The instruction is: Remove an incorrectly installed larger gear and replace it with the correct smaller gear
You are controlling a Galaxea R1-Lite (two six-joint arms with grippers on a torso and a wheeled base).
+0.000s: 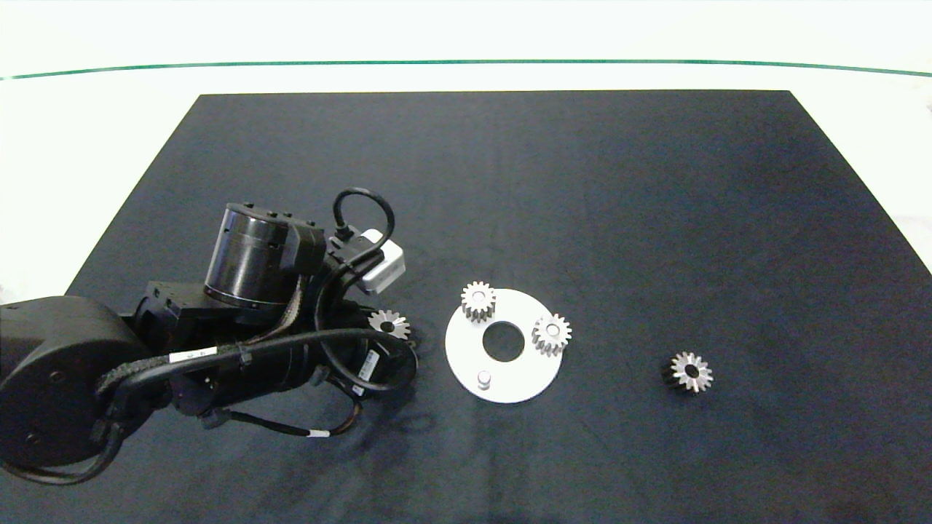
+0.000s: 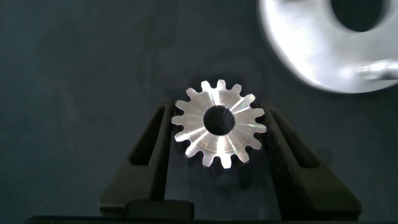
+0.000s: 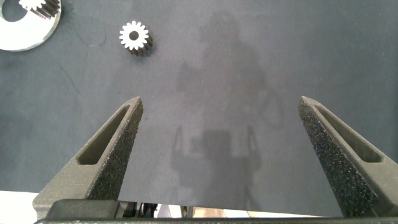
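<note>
The larger gear [image 1: 389, 324] [image 2: 217, 123], bright with long pointed teeth, is held above the black mat just left of the white round plate [image 1: 526, 372] [image 2: 305, 50]. My left gripper [image 2: 217, 107] is shut on it, one finger against the teeth on each side. Two small gears [image 1: 478, 300] [image 1: 551, 333] sit on the plate, and a bare peg [image 1: 483, 378] stands at its near edge. The smaller gear [image 1: 689, 371] [image 3: 135, 37] lies loose on the mat to the plate's right. My right gripper [image 3: 219, 102] hangs open above bare mat, out of the head view.
The left arm [image 1: 255, 327] with its cables covers the mat's near left part. The black mat [image 1: 510, 182] lies on a white table, with open mat behind and right of the plate. The plate has a large centre hole [image 1: 503, 342].
</note>
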